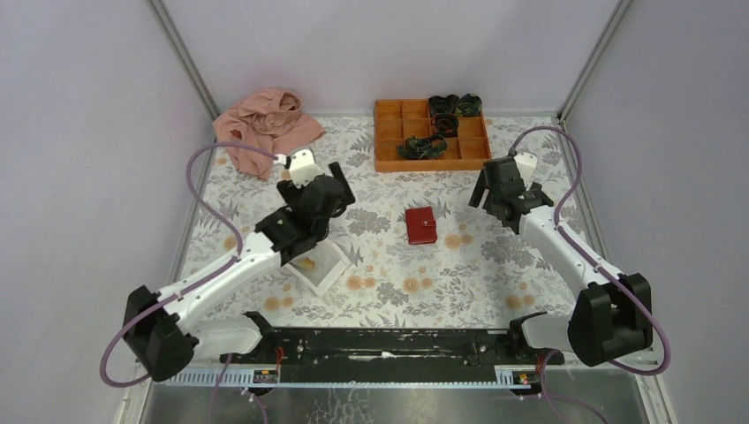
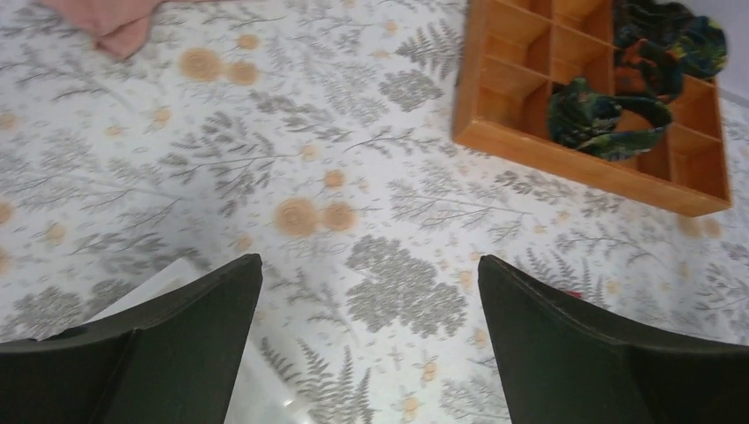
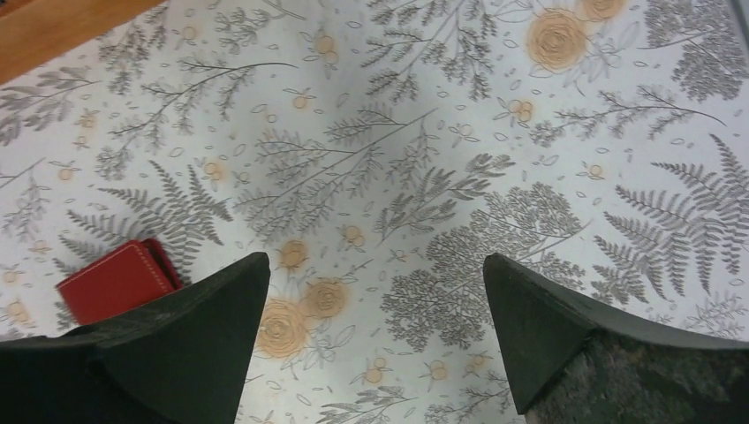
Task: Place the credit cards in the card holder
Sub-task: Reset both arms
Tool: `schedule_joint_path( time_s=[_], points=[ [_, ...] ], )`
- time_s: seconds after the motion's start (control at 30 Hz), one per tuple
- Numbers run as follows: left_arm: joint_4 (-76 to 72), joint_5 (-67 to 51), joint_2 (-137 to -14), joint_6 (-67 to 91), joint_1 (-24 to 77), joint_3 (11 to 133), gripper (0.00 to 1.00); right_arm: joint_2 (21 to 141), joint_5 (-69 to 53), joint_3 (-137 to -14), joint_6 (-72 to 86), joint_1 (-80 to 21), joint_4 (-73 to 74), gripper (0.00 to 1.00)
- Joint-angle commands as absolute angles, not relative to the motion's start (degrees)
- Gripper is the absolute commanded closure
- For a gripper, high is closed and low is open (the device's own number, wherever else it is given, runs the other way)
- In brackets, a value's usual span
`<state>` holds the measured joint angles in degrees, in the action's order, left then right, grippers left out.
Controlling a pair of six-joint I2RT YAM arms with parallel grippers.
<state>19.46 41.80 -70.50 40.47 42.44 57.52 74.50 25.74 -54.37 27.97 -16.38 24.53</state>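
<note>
Both arms hang over the table with nothing in them. The left gripper (image 2: 369,265) has its fingers wide apart above bare patterned cloth, and the right gripper (image 3: 375,261) is spread just as wide.

The holder (image 1: 421,225) lies flat and folded shut in the middle of the table, between the two arms and apart from both. From the right wrist it shows just past the tip of one finger. The cards (image 1: 306,261) show as a golden-tan patch in the white tray (image 1: 329,276), which sits under the left forearm. I cannot tell how many there are.

I would say the work has not really begun, and the holder has to come open first. The right arm is nearest and best placed for that. It should come down at the edge with the snap tab, catch only the top flap, and peel it back slowly. The left arm can press on the lower half so the whole thing does not lift or skid.

The cards are thin and lie flat, so a straight pinch from above will likely slip. It would be better to nudge one against the tray wall until an edge tips up, then close on that edge. They should go one at a time, and each should enter the pocket short end first.
</note>
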Motion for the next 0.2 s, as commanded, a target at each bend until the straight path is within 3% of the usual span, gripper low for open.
schedule_joint_path(
  time_s=[0.0, 0.17],
  points=[
    [19.5, 48.6, -64.1, 40.8, 41.9, 51.9, 0.00, 70.5, 31.9, -52.7, 29.2, -16.2, 27.7, 0.01],
    [20.3, 49.0, -60.3, 40.1, 41.6, 49.5, 0.00, 63.1, 32.5, -47.2, 28.2, -16.2, 25.2, 0.01]
  ],
)
